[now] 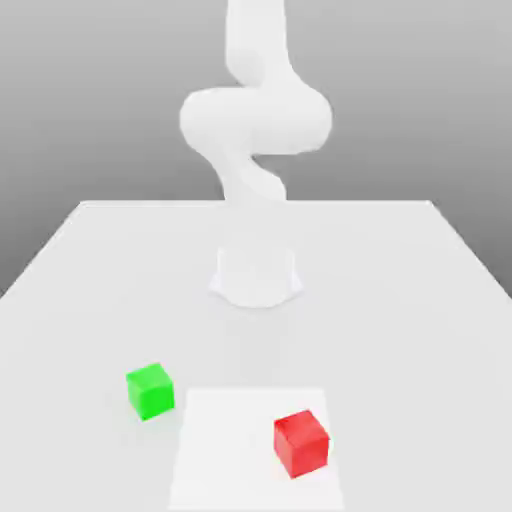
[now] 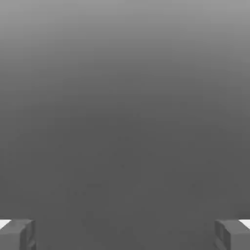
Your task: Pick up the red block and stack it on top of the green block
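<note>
Exterior view: we find the red block [image 1: 301,442] resting on the surface [image 1: 90,290], near the green block [image 1: 150,390] but apart from it, unstacked, while the jaws stand wide open, holding nothing, so every step remains.

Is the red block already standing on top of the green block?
No, the red block sits on the table apart from the green block, toward the exterior view's right.
</note>
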{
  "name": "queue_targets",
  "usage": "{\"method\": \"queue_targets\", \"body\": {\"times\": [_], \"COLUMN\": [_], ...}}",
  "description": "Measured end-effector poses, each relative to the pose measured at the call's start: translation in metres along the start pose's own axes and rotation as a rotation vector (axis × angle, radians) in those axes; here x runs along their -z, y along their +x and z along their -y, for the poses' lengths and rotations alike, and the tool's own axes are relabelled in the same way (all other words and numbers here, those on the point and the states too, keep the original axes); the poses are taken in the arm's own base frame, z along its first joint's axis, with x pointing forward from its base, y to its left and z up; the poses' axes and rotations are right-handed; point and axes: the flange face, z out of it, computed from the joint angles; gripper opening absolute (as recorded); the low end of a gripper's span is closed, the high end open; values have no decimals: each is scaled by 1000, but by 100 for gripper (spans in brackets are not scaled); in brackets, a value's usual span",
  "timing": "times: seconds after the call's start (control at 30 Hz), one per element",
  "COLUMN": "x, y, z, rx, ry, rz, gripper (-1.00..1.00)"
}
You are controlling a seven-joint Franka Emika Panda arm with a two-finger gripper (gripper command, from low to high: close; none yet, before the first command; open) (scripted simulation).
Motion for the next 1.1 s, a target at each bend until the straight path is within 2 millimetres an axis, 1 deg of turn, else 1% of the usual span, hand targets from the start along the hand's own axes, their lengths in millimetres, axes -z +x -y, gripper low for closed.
{"method": "queue_targets", "body": {"times": [0.13, 0.2, 0.3, 0.43, 0.57, 0.67, 0.73, 0.9, 0.93, 1.1], "x": [-91, -133, -192, -261, -318, -352, -370, -414, -420, -420], "y": [-18, -32, -58, -102, -151, -191, -213, -243, -248, -248], "z": [-8, -15, -29, -56, -92, -123, -146, -177, -182, -182], "rx": [60, 90, 137, 203, 273, 332, 362, 375, 374, 374], "ry": [-63, -96, -146, -218, -295, -356, -394, -409, -410, -410], "rz": [124, 182, 266, 372, 471, 542, 580, 596, 596, 597], "gripper": [0, 0, 0, 0, 0, 0, 0, 0, -100, -100]}}
